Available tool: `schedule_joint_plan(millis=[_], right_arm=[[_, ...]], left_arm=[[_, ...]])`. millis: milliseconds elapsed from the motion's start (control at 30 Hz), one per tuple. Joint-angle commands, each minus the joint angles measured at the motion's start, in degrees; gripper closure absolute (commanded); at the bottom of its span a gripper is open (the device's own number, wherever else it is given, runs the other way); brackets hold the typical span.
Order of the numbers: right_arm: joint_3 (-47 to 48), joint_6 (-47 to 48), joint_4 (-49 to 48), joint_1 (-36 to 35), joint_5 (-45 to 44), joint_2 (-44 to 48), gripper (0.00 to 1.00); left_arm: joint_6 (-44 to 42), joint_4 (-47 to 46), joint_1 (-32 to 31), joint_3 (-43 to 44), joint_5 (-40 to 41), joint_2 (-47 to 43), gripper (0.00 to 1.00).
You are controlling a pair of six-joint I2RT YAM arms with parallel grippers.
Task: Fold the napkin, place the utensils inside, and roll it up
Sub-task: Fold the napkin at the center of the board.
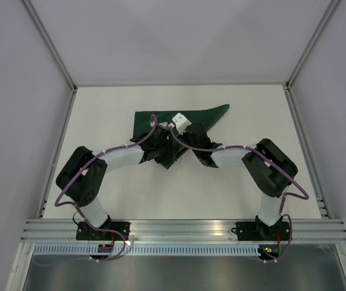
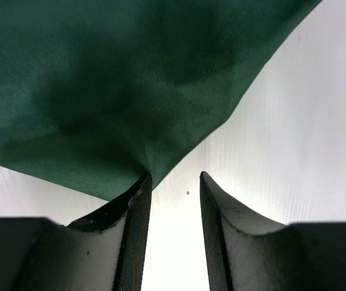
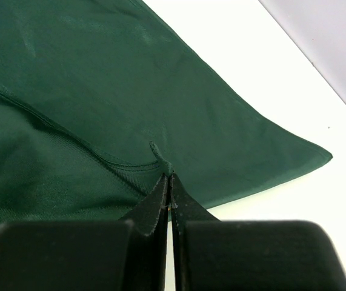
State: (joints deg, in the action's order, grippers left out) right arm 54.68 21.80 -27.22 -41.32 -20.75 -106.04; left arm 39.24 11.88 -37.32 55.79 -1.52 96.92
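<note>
The dark green napkin [image 1: 212, 115] lies on the white table [image 1: 112, 115] at mid-back, with part of it lifted and bunched between the two arms. My right gripper [image 3: 169, 177] is shut on a pinch of the napkin's stitched hem [image 3: 160, 159]; the cloth [image 3: 130, 79] spreads away from its fingertips. My left gripper [image 2: 173, 177] is open, with bare table showing between its fingers. A low corner of the napkin [image 2: 130, 85] touches the tip of its left finger [image 2: 137, 200]. From above, both grippers [image 1: 159, 148] [image 1: 192, 140] meet over the cloth's near part. No utensils are in view.
Grey walls and metal frame posts [image 1: 54, 48] enclose the table on three sides. An aluminium rail [image 1: 179, 227] carrying both arm bases runs along the near edge. A tiny red speck [image 2: 188, 193] marks the table by the left gripper.
</note>
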Motion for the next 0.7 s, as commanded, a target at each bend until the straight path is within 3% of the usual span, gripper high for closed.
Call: schedule_joint_plan(millis=[0,667], right_arm=[[1.6,-1.1,-1.8,0.5,1.1,-1.1,0.97],[2.4,-2.5,1.6,2.0,2.9,-2.0,0.96]], left_arm=[[2.6,-0.7,-1.0,-0.8,1.3,-1.0,0.57],[3.6,-0.2,-2.0,-2.4,2.9,0.1,0.58]])
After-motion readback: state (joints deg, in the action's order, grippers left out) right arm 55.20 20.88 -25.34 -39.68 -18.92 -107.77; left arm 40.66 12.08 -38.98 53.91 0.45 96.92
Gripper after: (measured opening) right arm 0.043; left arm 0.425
